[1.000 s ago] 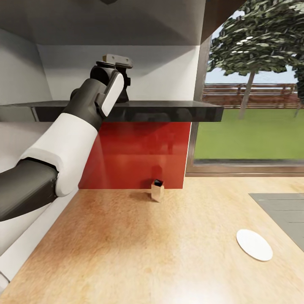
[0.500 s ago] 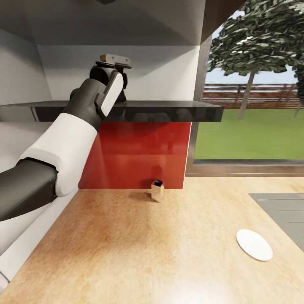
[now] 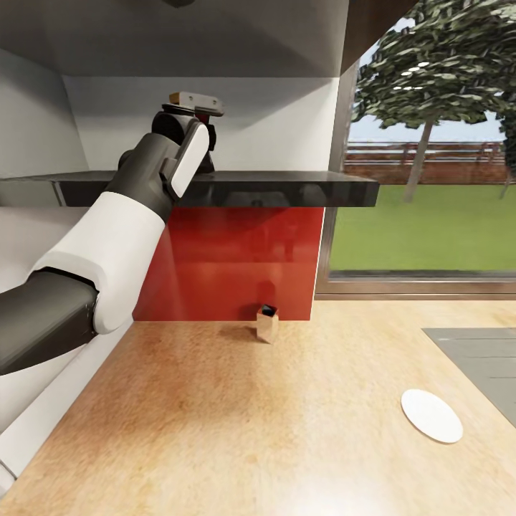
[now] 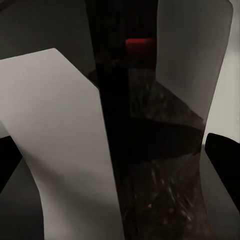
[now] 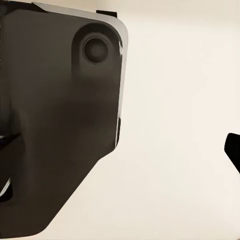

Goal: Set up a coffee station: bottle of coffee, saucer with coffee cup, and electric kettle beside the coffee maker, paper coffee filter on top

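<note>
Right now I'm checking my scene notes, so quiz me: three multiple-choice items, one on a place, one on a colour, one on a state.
1. The left arm reaches:
A) up to the dark shelf
B) down to the sink
C) out of the window

2. The wall panel under that shelf is:
A) blue
B) red
C) green

3. The saucer is:
A) holding a cup
B) broken
C) bare

Key:
1 A, its wrist sits at shelf level.
2 B, it is plainly red in the head view.
3 C, nothing rests on the white disc.
</note>
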